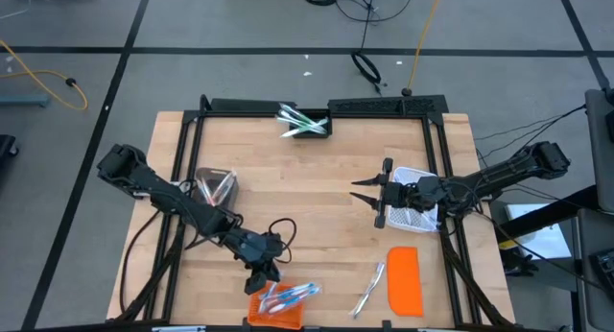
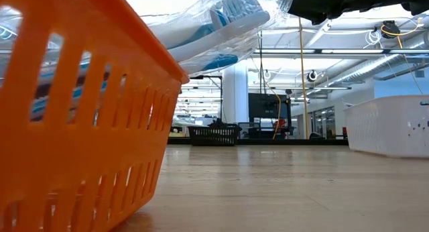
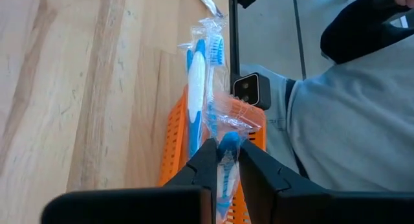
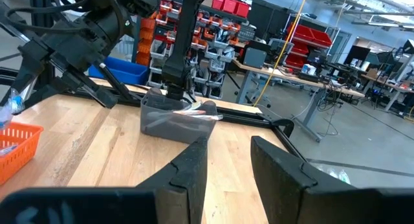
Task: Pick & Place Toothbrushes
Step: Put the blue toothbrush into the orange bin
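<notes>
While wrapped blue toothbrush [image 3: 223, 160] is pinched between narrow fingers of left gripper [image 1: 261, 272], it is held directly above orange basket [image 1: 257, 311], likely for release onto the bagged toothbrushes [image 1: 288, 295] already lying across rim just beyond fingertips. Fingers judged to be loosening; grip not yet lost. Right gripper [image 1: 369, 196] is kept waiting well apart, beside white mesh basket [image 1: 422, 219], fingers partly spread, nothing held. More toothbrushes seen in dark bin [image 1: 305, 123] far ahead, one loose one [image 1: 368, 289] beside orange lid [image 1: 404, 280].
</notes>
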### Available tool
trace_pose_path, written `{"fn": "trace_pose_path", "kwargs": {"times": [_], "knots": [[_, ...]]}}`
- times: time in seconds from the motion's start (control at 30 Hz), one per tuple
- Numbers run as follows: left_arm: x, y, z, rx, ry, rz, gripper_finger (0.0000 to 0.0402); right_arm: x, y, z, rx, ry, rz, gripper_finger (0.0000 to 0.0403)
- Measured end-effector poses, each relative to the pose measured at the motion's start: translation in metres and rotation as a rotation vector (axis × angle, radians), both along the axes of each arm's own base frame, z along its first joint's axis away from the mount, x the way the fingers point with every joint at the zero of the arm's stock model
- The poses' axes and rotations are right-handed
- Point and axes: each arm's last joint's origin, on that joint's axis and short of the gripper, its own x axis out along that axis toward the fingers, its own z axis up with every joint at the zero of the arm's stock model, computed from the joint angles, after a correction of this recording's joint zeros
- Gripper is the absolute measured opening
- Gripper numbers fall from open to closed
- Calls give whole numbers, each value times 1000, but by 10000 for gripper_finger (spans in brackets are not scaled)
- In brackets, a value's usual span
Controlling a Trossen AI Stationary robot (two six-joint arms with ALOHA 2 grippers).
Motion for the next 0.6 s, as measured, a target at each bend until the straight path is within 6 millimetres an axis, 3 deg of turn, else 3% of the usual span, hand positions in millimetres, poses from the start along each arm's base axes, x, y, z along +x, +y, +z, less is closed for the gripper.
{"fn": "trace_pose_path", "kwargs": {"times": [0.33,0.6], "knots": [[1,-1,2,6,-36,-20,130,0,0,0,-1,3,0,112],[1,-1,2,11,-40,-24,167,0,0,0,-1,4,0,112]]}}
